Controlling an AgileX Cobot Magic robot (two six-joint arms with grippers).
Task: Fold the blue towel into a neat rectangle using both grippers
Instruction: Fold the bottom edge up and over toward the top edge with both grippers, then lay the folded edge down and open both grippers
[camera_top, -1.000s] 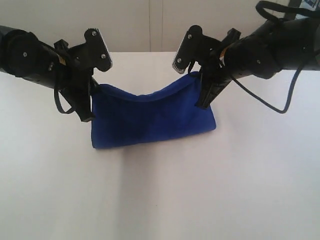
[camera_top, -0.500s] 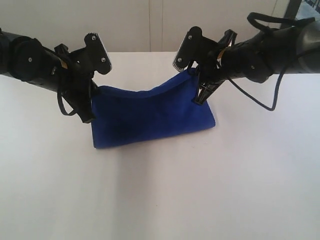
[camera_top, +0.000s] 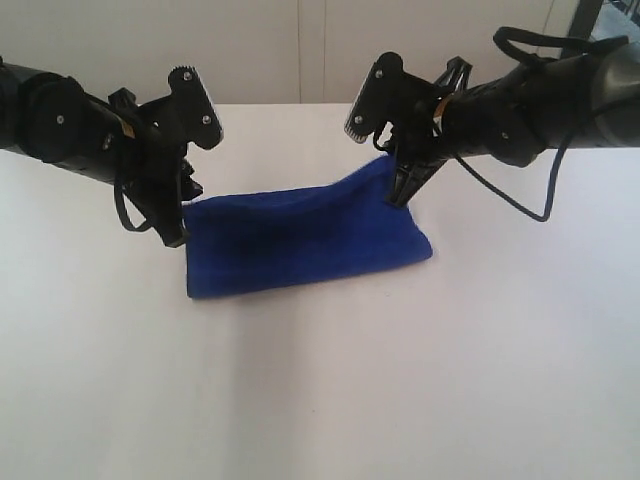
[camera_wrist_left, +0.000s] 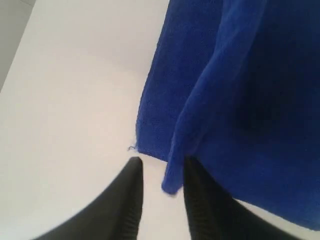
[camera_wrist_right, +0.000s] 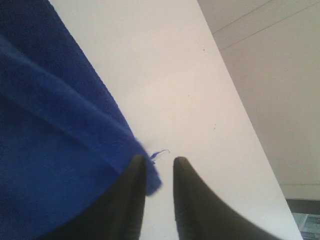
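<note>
So the blue towel (camera_top: 300, 235) is lying on the white bench (camera_top: 320, 400), folded over into a long, fat strip, with one arm at each end of it. The left hand (camera_top: 178, 238) sits at the towel's left end, which is down on the bench. From the left wrist cam, that hand (camera_wrist_left: 161, 160) has its two dark fingers (camera_wrist_left: 131, 200) a little apart, with bare bench showing through the gap. A towel corner (camera_wrist_left: 171, 185) hangs into the gap against one finger but isn't pinched, so it's got nothing. There's a tiny frayed thread (camera_wrist_left: 132, 147) poking off the towel's lower layer just next to that. The right hand (camera_top: 397, 200) is at the towel's right end, and that end is pulled up off the bench toward the fingers, higher than the rest of the towel. The right wrist cam shows that hand (camera_wrist_right: 159, 159) also parted by a narrow slot with bench visible through it. The towel's corner (camera_wrist_right: 152, 181) sits against the inner side of one finger (camera_wrist_right: 131, 200), with a loose thread (camera_wrist_right: 161, 152) curling out right at the tips. Can't really tell if that corner is snagged on the finger or just resting there. A black cable (camera_top: 520, 205) loops under the right arm, off past the towel's right end.
</note>
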